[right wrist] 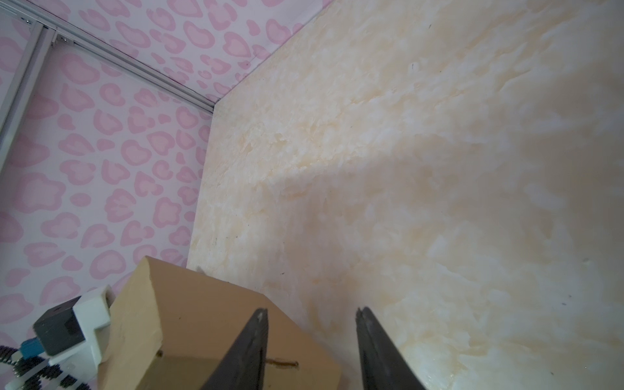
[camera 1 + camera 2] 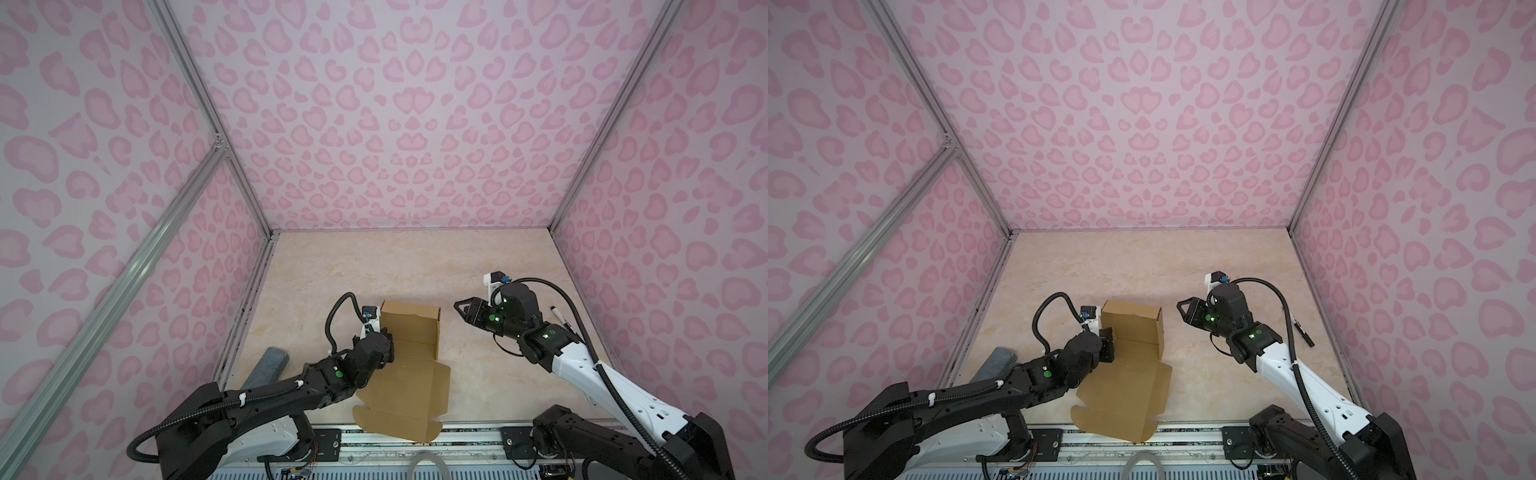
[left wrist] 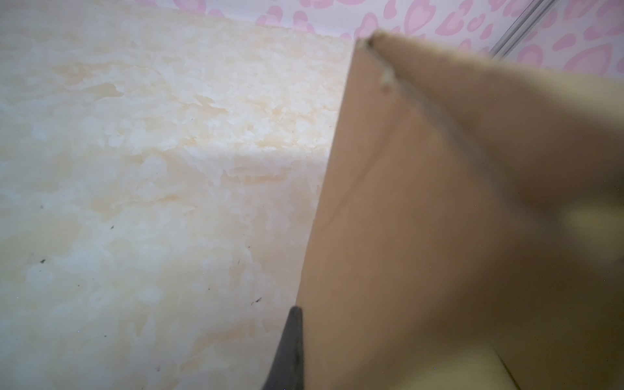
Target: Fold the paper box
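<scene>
Paper box (image 2: 409, 328) wall pinched in left jaws, right jaws part-open, empty, nearby

Marbled tabletop (image 2: 374, 270): paper box (image 2: 409, 386), grey block (image 2: 268, 365) (left edge), marker (image 2: 1305, 334).

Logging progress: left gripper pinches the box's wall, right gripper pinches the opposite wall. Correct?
No: the right gripper is open, as the right wrist view shows, and short of the box in both top views. The left gripper does pinch the box's wall.
</scene>
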Tool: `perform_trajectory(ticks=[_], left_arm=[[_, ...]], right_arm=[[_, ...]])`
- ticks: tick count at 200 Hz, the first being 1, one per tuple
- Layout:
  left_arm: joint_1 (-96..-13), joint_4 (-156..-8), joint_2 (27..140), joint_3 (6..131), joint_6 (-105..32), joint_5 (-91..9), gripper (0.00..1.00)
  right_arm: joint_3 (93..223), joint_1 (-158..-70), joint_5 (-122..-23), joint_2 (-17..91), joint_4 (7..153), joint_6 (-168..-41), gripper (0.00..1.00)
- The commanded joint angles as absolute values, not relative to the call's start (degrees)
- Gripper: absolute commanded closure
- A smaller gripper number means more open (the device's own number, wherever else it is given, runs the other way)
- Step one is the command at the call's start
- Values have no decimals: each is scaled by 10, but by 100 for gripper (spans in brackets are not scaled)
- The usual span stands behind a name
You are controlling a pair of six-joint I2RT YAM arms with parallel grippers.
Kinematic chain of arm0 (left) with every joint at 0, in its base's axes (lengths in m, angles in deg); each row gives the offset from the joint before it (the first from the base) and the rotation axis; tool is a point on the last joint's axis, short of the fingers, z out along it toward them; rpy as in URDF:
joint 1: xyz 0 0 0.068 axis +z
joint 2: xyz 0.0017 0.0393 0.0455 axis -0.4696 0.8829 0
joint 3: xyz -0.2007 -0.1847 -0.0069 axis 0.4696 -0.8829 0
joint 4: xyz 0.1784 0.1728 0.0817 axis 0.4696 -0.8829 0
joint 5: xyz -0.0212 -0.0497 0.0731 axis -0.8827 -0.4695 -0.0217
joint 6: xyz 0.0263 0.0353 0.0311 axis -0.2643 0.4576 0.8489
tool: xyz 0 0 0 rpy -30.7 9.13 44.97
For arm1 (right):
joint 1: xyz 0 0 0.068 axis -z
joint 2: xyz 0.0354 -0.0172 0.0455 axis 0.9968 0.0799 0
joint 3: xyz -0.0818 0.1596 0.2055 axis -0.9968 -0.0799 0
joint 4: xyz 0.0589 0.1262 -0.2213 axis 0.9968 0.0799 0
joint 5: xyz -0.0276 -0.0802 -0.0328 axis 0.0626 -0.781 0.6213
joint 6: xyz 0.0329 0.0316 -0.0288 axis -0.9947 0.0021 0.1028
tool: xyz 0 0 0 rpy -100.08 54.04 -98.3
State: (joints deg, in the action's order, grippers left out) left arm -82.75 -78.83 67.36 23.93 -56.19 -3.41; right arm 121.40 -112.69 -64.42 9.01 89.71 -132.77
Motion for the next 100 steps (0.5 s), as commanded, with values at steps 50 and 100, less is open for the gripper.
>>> perform_trajectory(ticks=[50,100], left_arm=[[-785,-906,741,327,-602,-148,96],[-766,-947,779,364,-598,-198,89]], right_arm=[[1228,-1126,-633,92,940,-1310,54],[1230,-1126,-620,94,946,-1311,54]])
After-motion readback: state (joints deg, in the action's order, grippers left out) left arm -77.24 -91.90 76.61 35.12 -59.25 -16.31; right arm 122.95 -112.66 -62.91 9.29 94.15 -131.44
